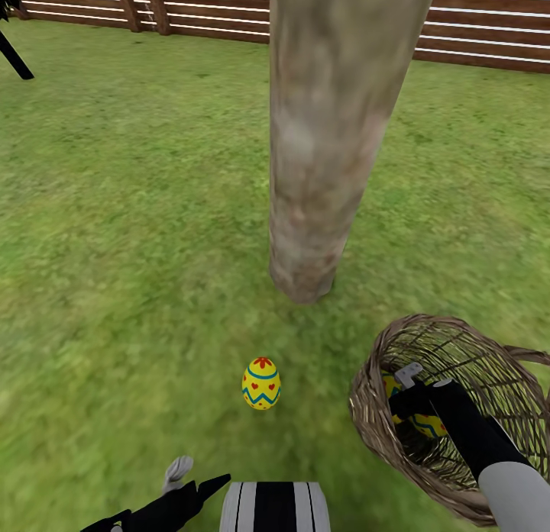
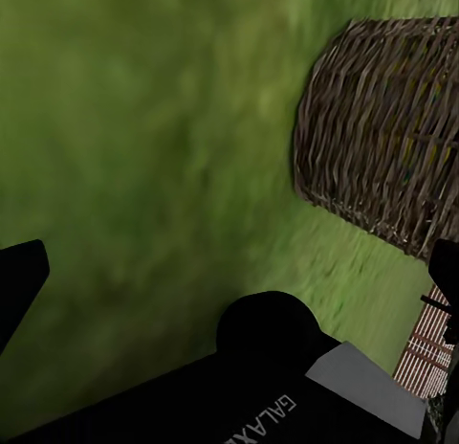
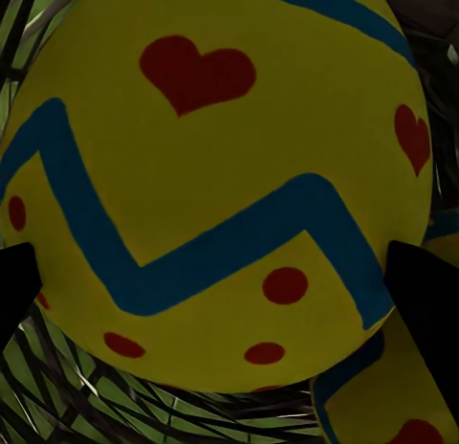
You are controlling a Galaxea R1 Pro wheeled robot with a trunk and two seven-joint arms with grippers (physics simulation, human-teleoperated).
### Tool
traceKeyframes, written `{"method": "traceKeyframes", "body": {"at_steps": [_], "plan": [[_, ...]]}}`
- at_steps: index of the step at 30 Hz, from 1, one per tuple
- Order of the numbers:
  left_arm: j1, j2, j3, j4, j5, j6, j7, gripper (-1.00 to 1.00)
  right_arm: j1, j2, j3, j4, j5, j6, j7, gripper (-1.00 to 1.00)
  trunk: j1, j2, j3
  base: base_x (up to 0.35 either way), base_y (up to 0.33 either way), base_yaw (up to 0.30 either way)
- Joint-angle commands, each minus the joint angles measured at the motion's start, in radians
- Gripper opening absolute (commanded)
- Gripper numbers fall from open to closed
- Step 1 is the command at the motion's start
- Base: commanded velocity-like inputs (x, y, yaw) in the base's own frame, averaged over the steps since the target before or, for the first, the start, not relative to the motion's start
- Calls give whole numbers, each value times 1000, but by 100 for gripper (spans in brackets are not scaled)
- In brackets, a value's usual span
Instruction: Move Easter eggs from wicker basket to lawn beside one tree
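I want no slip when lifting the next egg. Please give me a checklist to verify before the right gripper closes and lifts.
1. Right gripper inside wicker basket: ok.
2. Egg in basket centred between the fingers: ok.
3. Fingers touching that egg: cannot tell.
4. Another egg lies beside it; may be disturbed: not ok.
5. First egg resting on lawn near tree: ok.
6. Left gripper away from basket: ok.

Wicker basket [image 2: 382, 138] on blurred green lawn [image 2: 143, 128]
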Motion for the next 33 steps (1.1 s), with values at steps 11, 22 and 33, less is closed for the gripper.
{"method": "traceKeyframes", "body": {"at_steps": [11,22,33], "plan": [[0,0,1,-1,6,7,-1,100,0,0,-3,3,24,-2,8,-100,0,0,-1,0,0,0],[0,0,1,-1,6,7,-1,100,0,0,-3,3,24,-2,9,-100,-1,0,7,0,0,0],[0,-1,1,0,6,7,1,100,0,0,-6,0,24,-2,14,-100,-6,3,50,0,0,0]]}}
